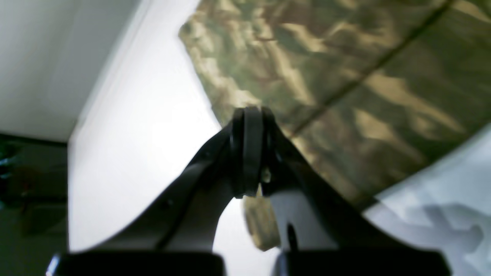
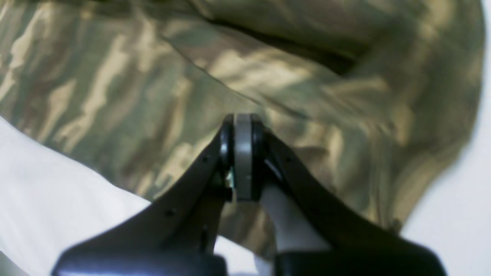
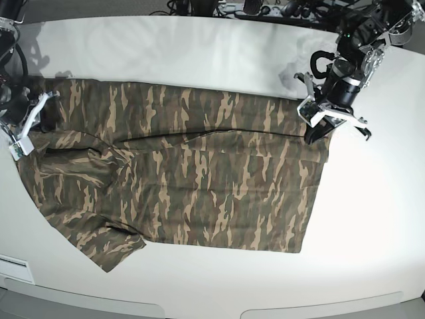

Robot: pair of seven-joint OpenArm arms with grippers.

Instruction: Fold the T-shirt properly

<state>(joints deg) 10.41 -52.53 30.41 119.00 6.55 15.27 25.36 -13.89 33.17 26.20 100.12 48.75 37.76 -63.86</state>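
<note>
The camouflage T-shirt [image 3: 199, 179] lies spread wide across the white table [image 3: 199, 53], with a long fold line running across its upper part. My left gripper [image 3: 311, 138] stands at the shirt's upper right corner. In the left wrist view this gripper [image 1: 251, 115] is shut, with nothing between its fingers. My right gripper [image 3: 38, 125] is at the shirt's far left edge. Seen from the right wrist, it [image 2: 243, 119] is shut and empty above the T-shirt [image 2: 153, 76], which lies below it.
Cables and equipment [image 3: 265, 8] line the far edge of the table. The table's rounded front edge [image 3: 199, 309] runs close below the shirt's hem. In the left wrist view the table edge drops to a dark floor [image 1: 30, 191].
</note>
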